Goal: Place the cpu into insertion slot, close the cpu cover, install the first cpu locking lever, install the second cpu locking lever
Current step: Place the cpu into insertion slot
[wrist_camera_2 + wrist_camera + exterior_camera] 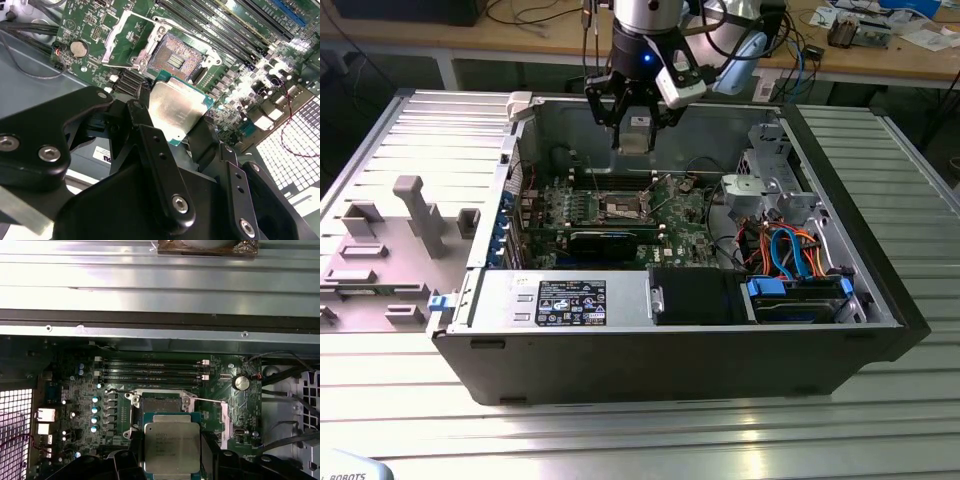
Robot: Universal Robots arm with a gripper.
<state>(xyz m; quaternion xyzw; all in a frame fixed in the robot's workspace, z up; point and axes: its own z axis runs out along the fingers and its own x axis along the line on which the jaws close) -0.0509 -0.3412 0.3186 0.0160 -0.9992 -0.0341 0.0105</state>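
**A:** Your ribbed metal bench [620, 440] has the open PC case [670, 370] sitting mid-bench, with a cluttered wooden desk [410, 38] behind.

**B:** Yep. Your jaws are pinching the cpu [175, 107], metal top facing the wrist cameras and edges squared to the insertion slot [175, 60] below. The cpu cover [112, 42] is flipped open.

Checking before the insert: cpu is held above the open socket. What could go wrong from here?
The pincer grips the cpu by its edges alone; a slip might drop it onto the bare contacts of the insertion slot. The open cpu cover lies close beside the slot; the pincer could snag it.
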